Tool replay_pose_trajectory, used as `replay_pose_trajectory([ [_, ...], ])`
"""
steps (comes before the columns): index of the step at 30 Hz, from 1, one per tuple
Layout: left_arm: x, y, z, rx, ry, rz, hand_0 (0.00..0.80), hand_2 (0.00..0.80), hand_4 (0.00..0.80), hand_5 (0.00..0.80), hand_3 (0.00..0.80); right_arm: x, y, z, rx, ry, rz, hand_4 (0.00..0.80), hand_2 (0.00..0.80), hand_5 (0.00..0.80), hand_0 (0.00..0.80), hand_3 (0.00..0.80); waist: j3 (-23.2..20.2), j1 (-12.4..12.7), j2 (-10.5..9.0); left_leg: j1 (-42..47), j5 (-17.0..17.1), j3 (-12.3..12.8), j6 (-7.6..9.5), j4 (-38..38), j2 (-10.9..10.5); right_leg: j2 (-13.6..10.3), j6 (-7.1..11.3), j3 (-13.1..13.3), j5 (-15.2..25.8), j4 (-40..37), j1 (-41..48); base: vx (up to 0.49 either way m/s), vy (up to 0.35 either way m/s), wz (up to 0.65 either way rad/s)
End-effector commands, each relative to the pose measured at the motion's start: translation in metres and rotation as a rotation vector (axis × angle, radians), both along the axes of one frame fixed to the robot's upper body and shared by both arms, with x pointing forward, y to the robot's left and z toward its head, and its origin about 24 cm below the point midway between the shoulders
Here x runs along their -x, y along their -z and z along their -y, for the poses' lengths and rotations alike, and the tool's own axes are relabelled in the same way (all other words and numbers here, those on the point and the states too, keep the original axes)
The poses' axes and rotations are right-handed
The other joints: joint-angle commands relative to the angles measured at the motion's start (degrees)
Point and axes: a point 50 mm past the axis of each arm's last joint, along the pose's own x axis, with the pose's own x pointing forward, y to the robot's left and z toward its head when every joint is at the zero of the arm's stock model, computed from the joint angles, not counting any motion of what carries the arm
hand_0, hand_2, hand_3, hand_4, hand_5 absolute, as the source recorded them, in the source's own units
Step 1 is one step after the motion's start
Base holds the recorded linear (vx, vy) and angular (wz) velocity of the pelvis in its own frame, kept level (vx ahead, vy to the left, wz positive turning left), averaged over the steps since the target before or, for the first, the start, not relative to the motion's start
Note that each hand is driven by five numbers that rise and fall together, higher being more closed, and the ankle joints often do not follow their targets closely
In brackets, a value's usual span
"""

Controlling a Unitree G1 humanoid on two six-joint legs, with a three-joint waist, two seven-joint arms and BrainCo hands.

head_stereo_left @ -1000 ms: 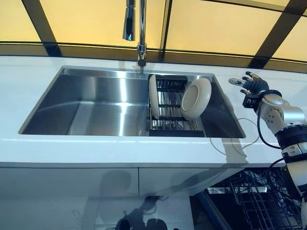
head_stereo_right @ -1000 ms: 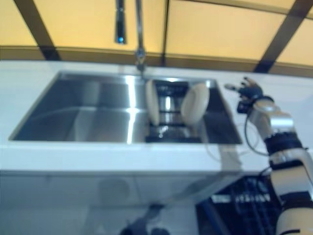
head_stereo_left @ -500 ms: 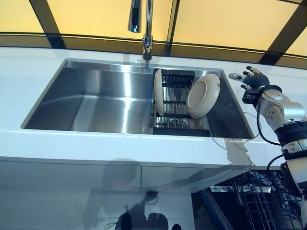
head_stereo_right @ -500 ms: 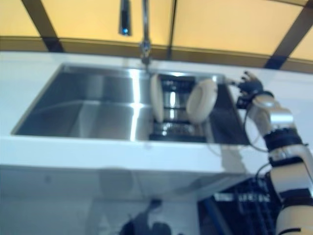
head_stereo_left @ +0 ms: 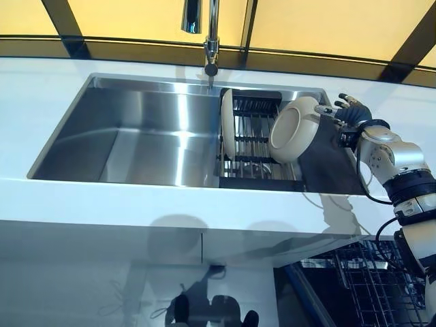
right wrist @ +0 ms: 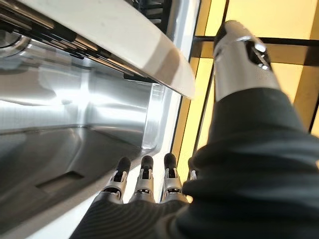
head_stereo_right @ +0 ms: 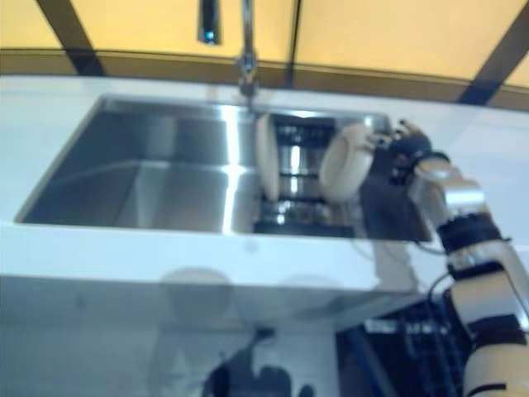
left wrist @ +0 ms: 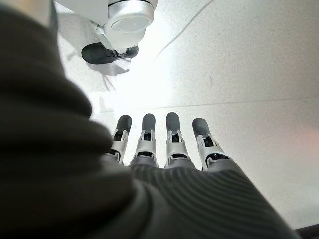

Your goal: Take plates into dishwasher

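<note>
Two cream plates stand in a black rack (head_stereo_left: 255,146) in the right part of the steel sink (head_stereo_left: 136,136). A flat plate (head_stereo_left: 226,133) stands on edge at the rack's left. A deeper plate (head_stereo_left: 294,129) leans at its right. My right hand (head_stereo_left: 351,116) is open beside the deeper plate's right rim. In the right wrist view that rim (right wrist: 124,40) lies between the straight fingers (right wrist: 144,174) and the thumb (right wrist: 239,55), with a gap on both sides. My left hand (left wrist: 164,149) is open and empty, showing only in its own wrist view, above the floor.
A tap (head_stereo_left: 211,34) stands behind the sink's middle. White counter (head_stereo_left: 204,204) runs around the sink. The open dishwasher's wire rack (head_stereo_left: 368,286) shows below the counter at the lower right. The thin shadow of my right arm's cable (head_stereo_left: 320,201) lies on the counter's front right.
My right hand has moved left from above the counter to the deeper plate's right rim. The camera has shifted a little; the plates have stayed in the rack.
</note>
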Motion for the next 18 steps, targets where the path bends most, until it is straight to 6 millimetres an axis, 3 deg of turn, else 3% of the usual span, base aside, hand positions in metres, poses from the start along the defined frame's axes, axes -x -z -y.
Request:
replay_pose_trajectory([
  [1, -0.0027, 0.0001, 0.0001, -0.015, 0.039, -0.028, 0.000, 0.000, 0.000, 0.000, 0.000, -0.0004, -0.0552, -0.0123, 0.084, -0.022, 0.152, 0.000, 0.000, 0.000, 0.000, 0.000, -0.40, 1.03, 0.38, 0.54, -4.32, -2.38, 0.23, -0.22, -1.44, -0.48, 2.23, -0.20, -1.89, -0.05, -0.36, 0.000, 0.000, 0.00],
  [18, -0.0067, 0.0006, 0.0034, -0.001, 0.033, -0.004, 0.000, 0.000, 0.000, 0.000, 0.000, -0.0030, -0.0508, -0.0199, 0.083, -0.040, 0.141, 0.000, 0.000, 0.000, 0.000, 0.000, 1.05, 0.95, 1.10, 0.09, -4.24, -2.66, 0.35, -0.22, -1.71, -0.65, 2.15, 0.09, -1.73, -0.05, -0.92, 0.000, 0.000, 0.00],
])
